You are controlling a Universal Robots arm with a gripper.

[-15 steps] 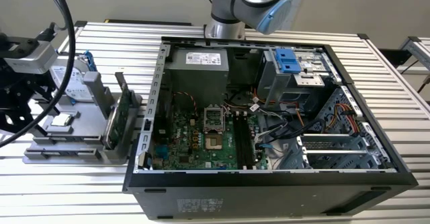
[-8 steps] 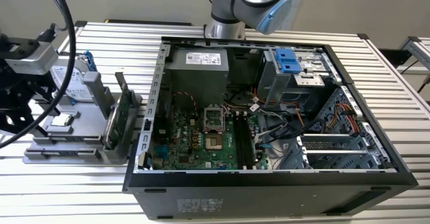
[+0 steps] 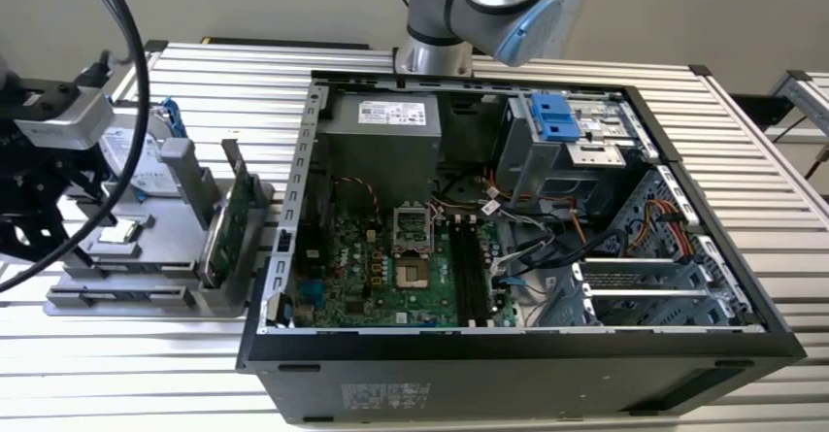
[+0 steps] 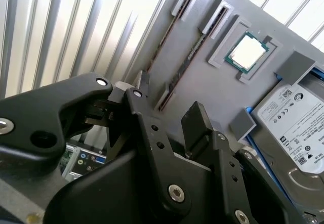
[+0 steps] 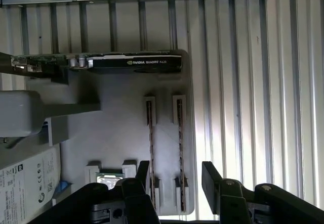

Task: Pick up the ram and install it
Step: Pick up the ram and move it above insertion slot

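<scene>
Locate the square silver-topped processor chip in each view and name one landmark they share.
Exterior view: square silver-topped processor chip on the grey parts tray, at the exterior view's left.
Second wrist view: chip in its tray recess, beside the silver hard drive.
First wrist view: chip just past the open gripper.
Shared landmark: the hard drive.

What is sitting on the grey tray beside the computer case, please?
The grey tray holds two ram sticks on edge in slots, an expansion card, a processor and a hard drive. The open gripper covers part of the processor and the tray's near edge.
</scene>
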